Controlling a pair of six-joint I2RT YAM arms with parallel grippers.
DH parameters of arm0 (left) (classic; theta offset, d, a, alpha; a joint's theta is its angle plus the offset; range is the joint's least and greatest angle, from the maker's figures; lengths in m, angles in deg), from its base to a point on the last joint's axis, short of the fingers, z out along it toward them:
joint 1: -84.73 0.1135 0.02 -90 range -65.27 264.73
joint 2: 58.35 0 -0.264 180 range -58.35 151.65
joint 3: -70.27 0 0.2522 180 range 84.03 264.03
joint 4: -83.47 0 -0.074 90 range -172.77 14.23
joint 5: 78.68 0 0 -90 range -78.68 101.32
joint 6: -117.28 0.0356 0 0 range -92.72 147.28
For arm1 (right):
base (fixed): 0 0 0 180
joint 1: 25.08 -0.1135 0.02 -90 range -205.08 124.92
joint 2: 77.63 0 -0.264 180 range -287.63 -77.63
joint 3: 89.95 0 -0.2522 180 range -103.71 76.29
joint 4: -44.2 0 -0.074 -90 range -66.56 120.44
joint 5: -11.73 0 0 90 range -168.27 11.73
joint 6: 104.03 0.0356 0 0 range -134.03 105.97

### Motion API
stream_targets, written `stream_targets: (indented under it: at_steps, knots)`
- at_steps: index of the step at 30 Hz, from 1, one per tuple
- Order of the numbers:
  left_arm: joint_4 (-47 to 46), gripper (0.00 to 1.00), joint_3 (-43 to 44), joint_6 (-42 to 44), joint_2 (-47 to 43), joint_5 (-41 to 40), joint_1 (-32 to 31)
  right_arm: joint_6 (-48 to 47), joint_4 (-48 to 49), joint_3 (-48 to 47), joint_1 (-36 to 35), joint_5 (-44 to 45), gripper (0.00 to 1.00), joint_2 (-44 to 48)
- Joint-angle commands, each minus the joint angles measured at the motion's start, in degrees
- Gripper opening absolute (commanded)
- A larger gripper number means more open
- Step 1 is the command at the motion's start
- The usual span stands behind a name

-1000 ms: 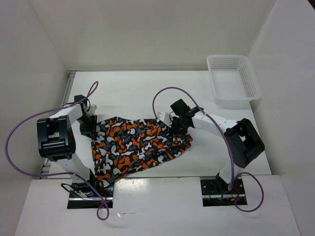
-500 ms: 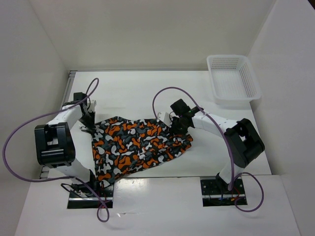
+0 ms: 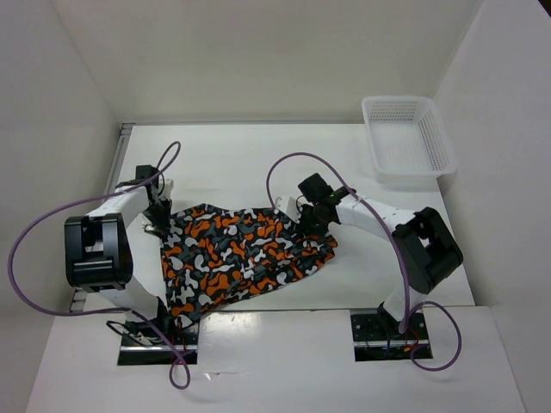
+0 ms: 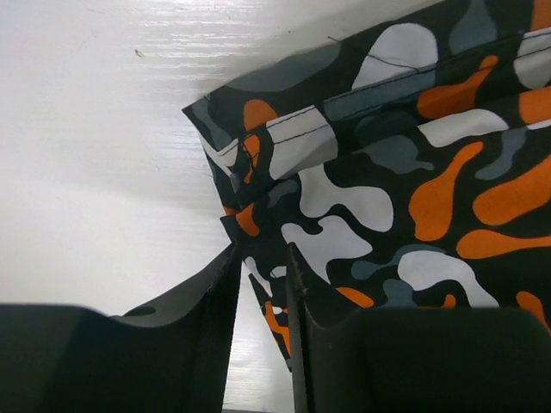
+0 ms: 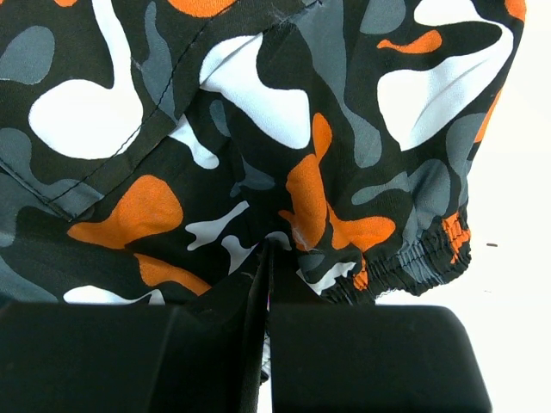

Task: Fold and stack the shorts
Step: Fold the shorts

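— One pair of shorts [image 3: 241, 254]: soft, thin cloth in orange, black, white and grey blotches. It is spread mostly flat on the smooth white desk [image 3: 258, 163], well apart from the basket [image 3: 410, 175].
— How many baskets?
— One, a rectangle of white plastic mesh.
— And the tools?
— Two. The left tool [image 3: 159, 222] is at the shorts' back left corner. Its fingers [image 4: 172, 344] are partly open, with a thin fold lying between them below the stitched hem [image 4: 344, 95].
— The right one?
— The right tool [image 3: 312, 222] is on the shorts' edge nearest the basket. Its pads [image 5: 370, 353] are pressed flat together with cloth caught between them, just beside the gathered elastic band [image 5: 430, 249].
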Motion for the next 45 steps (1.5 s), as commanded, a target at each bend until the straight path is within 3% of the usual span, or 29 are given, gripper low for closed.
stream_targets:
  at_steps: [1,3,6,9,13,16,23,30,31,35,45]
  knots:
    - [-0.4,0.34,-0.8,0.2,1.4,-0.4,0.0,-0.7,1.8,0.7,-0.7,-0.3,0.04,1.4]
    - [-1.4,0.33,-0.8,0.2,1.4,-2.1,0.0,-0.7,1.8,0.7,-0.7,-0.3,0.04,1.9]
    - [-3.1,0.43,-0.3,0.2,1.4,-3.6,0.6,-0.7,1.8,1.2,-0.7,-0.3,0.04,1.9]
    - [-2.5,0.46,0.7,0.2,2.8,-3.0,1.5,-1.2,1.8,1.7,-0.7,-0.3,0.04,1.9]
    - [0.9,0.46,3.2,0.2,2.8,6.0,2.6,-1.8,1.8,2.3,-0.7,-0.3,0.04,2.4]
    - [2.2,0.39,3.2,0.2,3.3,9.4,2.6,-1.8,1.8,2.3,-0.7,0.3,0.04,2.4]
    - [1.5,0.35,0.3,0.2,2.2,8.3,2.6,-1.8,1.8,2.3,-0.7,0.3,0.04,2.4]
    - [0.5,0.24,0.3,0.2,2.1,7.7,2.6,-2.3,1.8,2.3,-0.7,0.3,0.04,2.4]
    - [-0.2,0.16,0.3,0.2,2.1,7.7,2.6,-2.3,1.8,2.3,-0.7,0.3,0.04,2.4]
    - [-0.7,0.0,0.3,0.2,2.1,7.1,2.6,-2.3,1.8,2.8,-0.7,0.3,0.04,3.0]
    - [-2.9,0.0,4.6,0.2,-2.7,1.8,2.6,-2.8,2.3,3.9,-0.7,1.3,0.04,3.0]
